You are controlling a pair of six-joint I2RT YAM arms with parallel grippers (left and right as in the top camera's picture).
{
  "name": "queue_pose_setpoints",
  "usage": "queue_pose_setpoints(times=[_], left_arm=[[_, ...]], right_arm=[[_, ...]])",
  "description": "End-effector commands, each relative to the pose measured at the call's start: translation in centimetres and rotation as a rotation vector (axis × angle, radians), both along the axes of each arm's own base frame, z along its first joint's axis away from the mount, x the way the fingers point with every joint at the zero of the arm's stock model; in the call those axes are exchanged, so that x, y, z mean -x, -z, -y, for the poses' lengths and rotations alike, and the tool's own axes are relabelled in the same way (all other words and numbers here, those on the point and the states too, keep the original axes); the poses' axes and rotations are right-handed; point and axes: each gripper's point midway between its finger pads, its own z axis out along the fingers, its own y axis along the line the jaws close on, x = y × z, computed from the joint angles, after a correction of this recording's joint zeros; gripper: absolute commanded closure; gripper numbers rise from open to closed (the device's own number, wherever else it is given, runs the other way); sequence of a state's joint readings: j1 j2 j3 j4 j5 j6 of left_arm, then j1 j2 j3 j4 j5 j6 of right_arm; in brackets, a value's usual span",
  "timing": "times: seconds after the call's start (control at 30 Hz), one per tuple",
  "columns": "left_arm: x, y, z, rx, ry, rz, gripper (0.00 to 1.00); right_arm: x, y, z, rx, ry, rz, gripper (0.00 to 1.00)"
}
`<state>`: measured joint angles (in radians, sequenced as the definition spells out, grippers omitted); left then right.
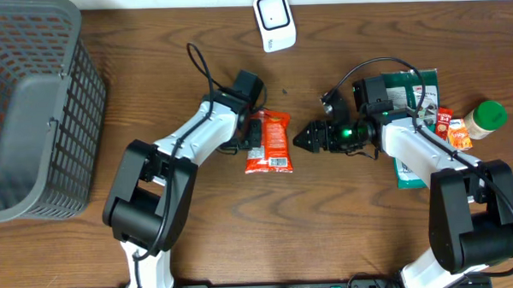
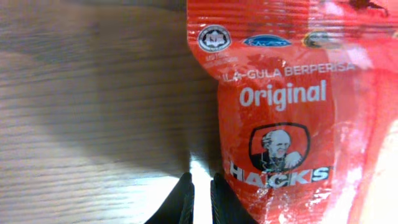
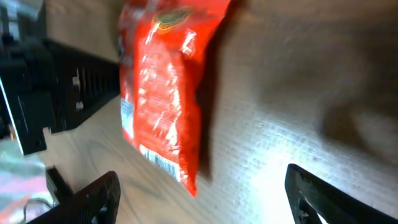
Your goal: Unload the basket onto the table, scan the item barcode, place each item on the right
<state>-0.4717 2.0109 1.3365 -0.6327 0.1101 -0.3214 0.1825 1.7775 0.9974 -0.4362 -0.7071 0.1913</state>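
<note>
Okay, found red candy packet (image 1: 267,142) held up off table (image 1: 345,235), barcode (image 1: 279,163) end toward near edge. Spotted left gripper (image 1: 254,134) at its left edge, fingers (image 2: 185,199) nearly closed and pinching it. Saw right gripper (image 1: 308,138) spread wide and empty, aimed at the opposite edge, likely lined up for grasp. Noted white scanner (image 1: 274,22) farther back, well apart, so move needed.
</note>
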Motion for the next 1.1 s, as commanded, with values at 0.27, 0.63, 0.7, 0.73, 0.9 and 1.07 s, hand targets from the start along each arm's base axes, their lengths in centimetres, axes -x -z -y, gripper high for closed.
queue_pose_setpoints(times=[0.27,0.63,0.7,0.73,0.9,1.07], left_arm=[[2.3,0.0,4.6,0.124,0.2,-0.042,0.87],[-0.6,-1.9,6.2,0.18,0.216,0.086,0.84],[-1.1,-2.2,6.6,0.193,0.206,0.105,0.83],[-1.2,-2.2,6.6,0.195,0.204,0.109,0.83],[-1.0,-2.0,6.5,0.193,0.203,0.103,0.83],[-1.1,-2.0,6.6,0.194,0.203,0.105,0.83]], right_arm=[[0.6,-0.4,-0.7,-0.049,-0.092,0.042,0.14],[0.1,-0.8,0.0,-0.07,-0.102,0.083,0.12],[-0.1,-0.8,0.0,-0.066,-0.101,0.089,0.11],[-0.1,-0.6,0.2,-0.054,-0.097,0.09,0.11],[-0.2,0.1,1.3,-0.007,-0.031,0.032,0.03],[-0.5,0.3,2.8,-0.013,0.035,-0.007,0.05]])
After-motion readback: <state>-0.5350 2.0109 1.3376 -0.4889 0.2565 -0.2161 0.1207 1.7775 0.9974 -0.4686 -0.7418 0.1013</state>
